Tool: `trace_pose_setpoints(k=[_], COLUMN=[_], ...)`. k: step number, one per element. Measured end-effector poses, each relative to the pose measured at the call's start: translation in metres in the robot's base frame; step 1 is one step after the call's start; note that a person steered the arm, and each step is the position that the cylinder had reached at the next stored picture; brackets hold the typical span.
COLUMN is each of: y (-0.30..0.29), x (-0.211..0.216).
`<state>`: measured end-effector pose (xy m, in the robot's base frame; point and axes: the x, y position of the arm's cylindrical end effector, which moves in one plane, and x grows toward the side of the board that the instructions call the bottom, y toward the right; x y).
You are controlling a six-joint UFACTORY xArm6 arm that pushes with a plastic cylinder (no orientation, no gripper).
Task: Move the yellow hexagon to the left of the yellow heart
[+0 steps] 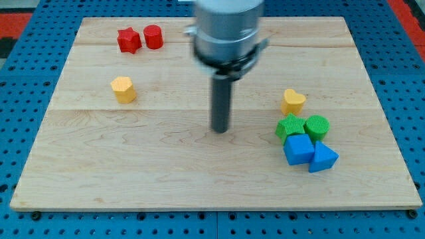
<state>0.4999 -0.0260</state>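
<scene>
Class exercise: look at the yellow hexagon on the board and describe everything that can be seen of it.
The yellow hexagon is a small, squat block with a flat six-sided top and upright sides, matte and plastic-looking. It sits flat on the wooden board in the view's left half, alone, touching nothing. The red blocks lie above it; the yellow heart is far to its right. My tip stands between them, well clear.

Hexagon (123,89) view's left; heart (293,101) right; tip (220,130) between.

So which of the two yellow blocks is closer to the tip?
The yellow heart, at the view's right above the green blocks; the yellow hexagon lies farther from my tip.
</scene>
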Motion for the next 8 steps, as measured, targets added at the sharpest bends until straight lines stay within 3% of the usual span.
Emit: trace_pose_setpoints(k=[1,3,4,5,6,8], y=[-0.092,-0.179,-0.174,-0.123,-0.080,-0.134], x=[0.009,-0.067,-0.099,-0.115,-0.107,-0.072])
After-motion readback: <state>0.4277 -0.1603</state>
